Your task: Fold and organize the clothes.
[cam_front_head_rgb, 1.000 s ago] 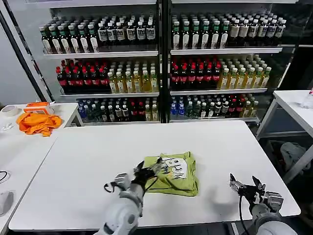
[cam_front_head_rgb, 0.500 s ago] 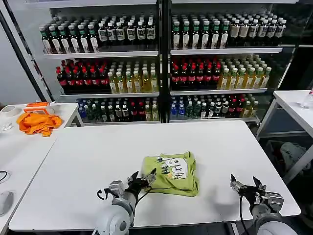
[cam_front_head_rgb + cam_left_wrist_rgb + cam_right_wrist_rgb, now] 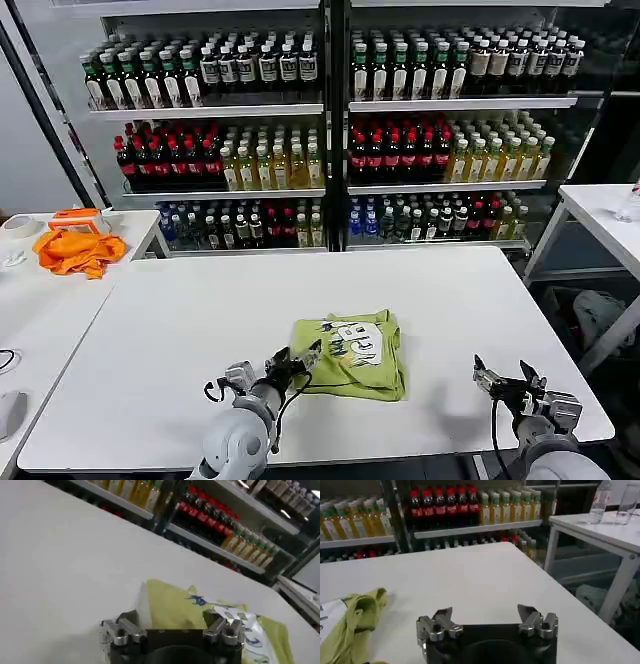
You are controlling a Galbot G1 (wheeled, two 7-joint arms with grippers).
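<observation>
The left gripper [image 3: 297, 359] hovered with its fingers spread and empty just off the near-left edge of the lime yellow-green T-shirt [image 3: 355, 352], while the right gripper [image 3: 503, 381], also spread and holding nothing, waited near the front right of the white table [image 3: 200, 320], well apart from the cloth. The T-shirt lay folded into a compact packet at the table's middle front, printed graphic [image 3: 358, 340] upward. Being light, limp cotton, it would likely sag and unfold if lifted by one layer, so a pinch through all layers at a folded edge looked safest.
</observation>
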